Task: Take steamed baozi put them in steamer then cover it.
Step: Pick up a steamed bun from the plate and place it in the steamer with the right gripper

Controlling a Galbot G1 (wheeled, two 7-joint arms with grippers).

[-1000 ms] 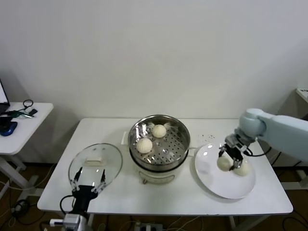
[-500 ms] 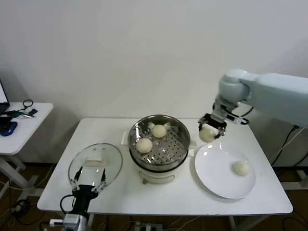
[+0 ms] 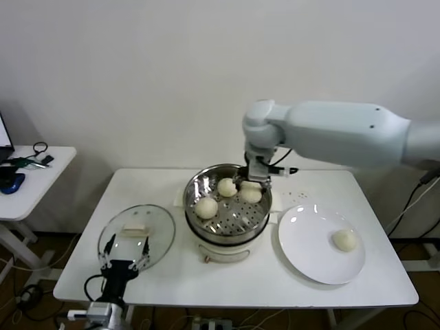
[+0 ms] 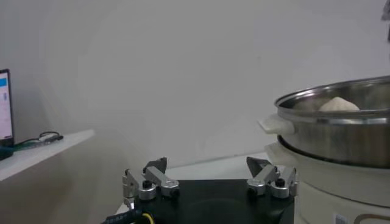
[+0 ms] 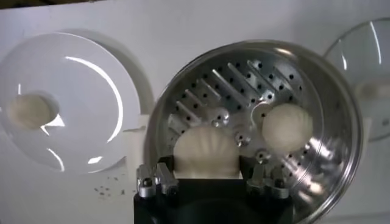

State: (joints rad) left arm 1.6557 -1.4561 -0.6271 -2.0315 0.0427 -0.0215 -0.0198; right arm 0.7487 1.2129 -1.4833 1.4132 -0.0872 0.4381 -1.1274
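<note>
The right gripper (image 3: 251,185) hangs over the far-right part of the steamer (image 3: 258,216), its fingers (image 5: 159,176) closed on either side of a baozi (image 5: 206,153) that it holds just above the perforated floor. Beside the claw, toward the robot's left, a second baozi (image 3: 227,187) sits in the basket, and a third (image 3: 206,207) lies nearer the robot, close to the left wall. Out past the steamer's right rim, a white plate (image 3: 309,254) lies on the table (image 3: 357,289), with the fourth baozi (image 3: 345,239) resting on its right side, well apart from the claw. On the other side of the steamer the cover (image 3: 135,234) lies flat on the table, handle up. The left gripper (image 3: 125,260) waits low at the table's near edge, just by the cover, its fingers (image 4: 143,182) spread wide and empty
</note>
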